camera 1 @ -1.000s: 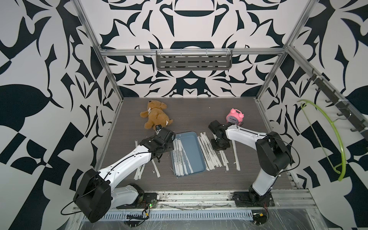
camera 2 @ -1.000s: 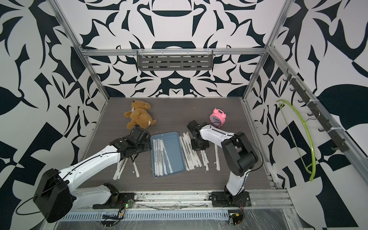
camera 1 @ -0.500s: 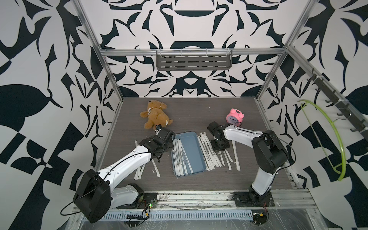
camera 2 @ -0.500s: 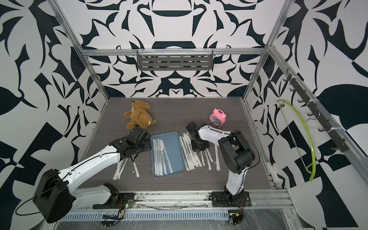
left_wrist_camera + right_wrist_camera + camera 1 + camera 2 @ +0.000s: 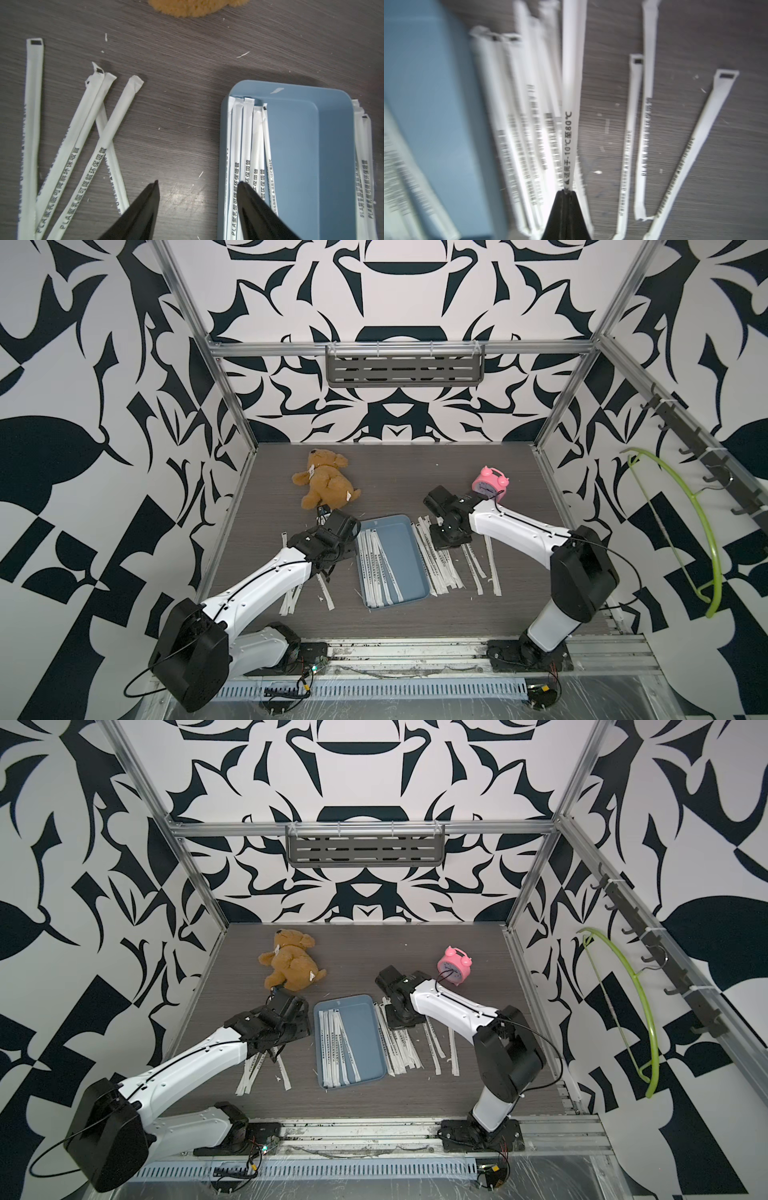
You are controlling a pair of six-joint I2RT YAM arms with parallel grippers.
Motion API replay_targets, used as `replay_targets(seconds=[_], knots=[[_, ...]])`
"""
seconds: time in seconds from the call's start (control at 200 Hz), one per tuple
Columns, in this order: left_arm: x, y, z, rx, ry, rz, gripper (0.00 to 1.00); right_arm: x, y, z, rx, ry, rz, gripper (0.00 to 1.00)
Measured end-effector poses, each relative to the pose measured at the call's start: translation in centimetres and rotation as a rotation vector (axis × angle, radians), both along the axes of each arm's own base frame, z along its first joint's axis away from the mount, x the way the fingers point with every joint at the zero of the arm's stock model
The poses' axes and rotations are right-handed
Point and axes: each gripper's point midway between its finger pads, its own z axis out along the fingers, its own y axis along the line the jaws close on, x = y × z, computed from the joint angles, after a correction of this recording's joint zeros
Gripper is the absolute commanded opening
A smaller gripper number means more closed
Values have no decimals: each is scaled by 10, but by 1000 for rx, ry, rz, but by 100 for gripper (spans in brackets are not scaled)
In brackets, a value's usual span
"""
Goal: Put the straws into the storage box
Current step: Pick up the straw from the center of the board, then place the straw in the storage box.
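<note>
Right gripper [image 5: 566, 192]: pinching one white paper-wrapped straw [image 5: 572, 93] beside the shallow blue-grey plastic tray [image 5: 436, 104].
Left gripper [image 5: 198, 182]: spread, straddling the tray's long edge.

Change: right gripper [image 5: 568, 190] goes from slightly parted to closed, now pinching one straw [image 5: 572, 83] just right of the storage box [image 5: 436, 104]. Elbow of right arm [image 5: 519, 537] swings back rightward after leaning left half a second ago.

The storage box [image 5: 405, 547], a shallow blue-grey tray with rounded corners, lies flat on the bench [image 5: 415, 472]. Several straws [image 5: 376, 568] in printed white wrappers lie lengthwise inside it, against one long wall. Others lie loose on the bench along both long sides. A single straw [image 5: 572, 104] is clamped in the right gripper [image 5: 566, 192].
</note>
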Motion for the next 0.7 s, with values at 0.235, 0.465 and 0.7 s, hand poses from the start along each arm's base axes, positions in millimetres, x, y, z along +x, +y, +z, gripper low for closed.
replay_targets(seconds=[0.235, 0.465, 0.7], knots=[[-14, 5, -21, -21, 96, 38, 57, -35, 114, 8, 134, -32, 104, 1], [-24, -1, -35, -49, 155, 27, 56, -41, 126, -55, 47, 52, 85, 1], [-24, -8, -42, -82, 177, 18, 56, -45, 125, -65, 38, 85, 78, 1]])
